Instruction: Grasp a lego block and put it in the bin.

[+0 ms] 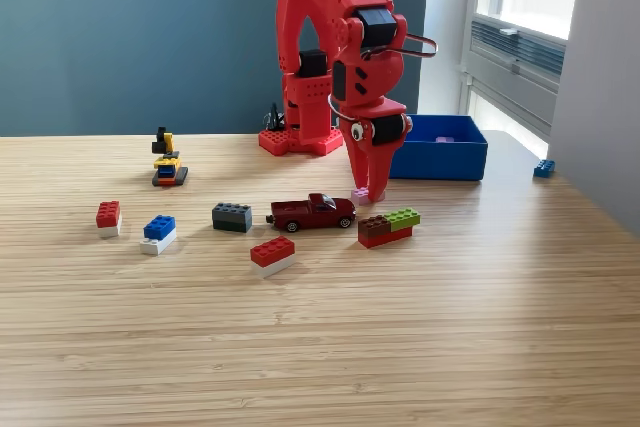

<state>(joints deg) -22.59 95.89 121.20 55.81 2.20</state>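
the glossy red plastic pincer (368,185) points down, its tapered fingers drawn together on a small studded pink lego brick (361,193) just above the pale, fine-grained wood surface (400,337). just beside it, toward the exterior view's left, stands a shiny dark red toy pickup truck (313,212); in front lies a stacked brown, green and red brick cluster (389,226). the low, square, bright blue plastic bin (440,159) sits behind, toward the exterior view's right.
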